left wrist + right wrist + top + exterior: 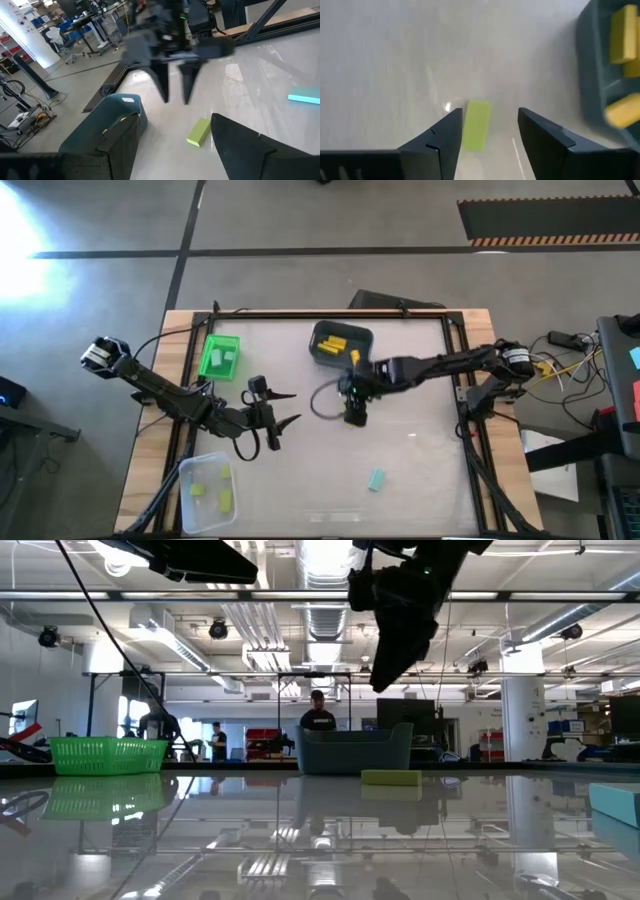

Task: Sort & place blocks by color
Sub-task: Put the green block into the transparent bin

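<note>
Here the right gripper [485, 135] jaws hang open above a lime block [475, 125].

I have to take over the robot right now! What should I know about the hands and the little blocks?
Right gripper: open, hovering over a lime block on the table beside the dark bin.
Left gripper: open, empty, waiting mid-table.
Done: yellow blocks in the dark bin, pale pieces in the green bin, lime ones in the clear bin.
Left: this lime block and the teal block.
</note>
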{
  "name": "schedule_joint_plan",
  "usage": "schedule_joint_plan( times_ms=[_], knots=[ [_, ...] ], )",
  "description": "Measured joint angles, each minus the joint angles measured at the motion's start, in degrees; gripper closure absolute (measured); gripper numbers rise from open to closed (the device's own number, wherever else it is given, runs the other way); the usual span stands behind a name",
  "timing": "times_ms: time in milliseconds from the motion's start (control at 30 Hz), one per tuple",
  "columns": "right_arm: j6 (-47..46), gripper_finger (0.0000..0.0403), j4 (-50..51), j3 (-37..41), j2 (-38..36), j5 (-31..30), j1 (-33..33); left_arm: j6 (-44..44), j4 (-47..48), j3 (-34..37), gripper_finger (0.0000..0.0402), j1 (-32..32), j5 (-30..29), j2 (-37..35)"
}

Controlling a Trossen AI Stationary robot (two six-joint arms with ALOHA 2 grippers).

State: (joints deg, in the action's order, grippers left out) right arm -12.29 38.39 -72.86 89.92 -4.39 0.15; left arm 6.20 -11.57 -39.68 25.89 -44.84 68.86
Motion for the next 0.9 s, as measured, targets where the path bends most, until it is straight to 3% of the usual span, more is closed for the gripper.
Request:
schedule_joint_plan(
  times_ms=[233, 533, 733, 900],
  knots=[
    [-6.23, 0.0190, -3.14, 6.09, 0.97, -6.85, 5.99, -0.01, -0.01, 0.00, 0.0175, 0.00, 0.00, 0.00],
    [-9.47, 0.0174, -23.61, 20.45, 0.97, -16.27, 8.86, 0.00, 0.00, 0.00, 0.0175, 0.02, 0.00, 0.00],
    [-10.78, 0.0177, -40.59, 28.54, 0.97, -16.65, 8.88, 0.00, 0.00, 0.00, 0.0175, 0.02, 0.00, 0.00],
    [-13.43, 0.0177, -46.55, 33.18, 1.04, -16.26, 9.64, 0.00, -0.02, 0.00, 0.0175, 0.02, 0.00, 0.00]
  ],
)
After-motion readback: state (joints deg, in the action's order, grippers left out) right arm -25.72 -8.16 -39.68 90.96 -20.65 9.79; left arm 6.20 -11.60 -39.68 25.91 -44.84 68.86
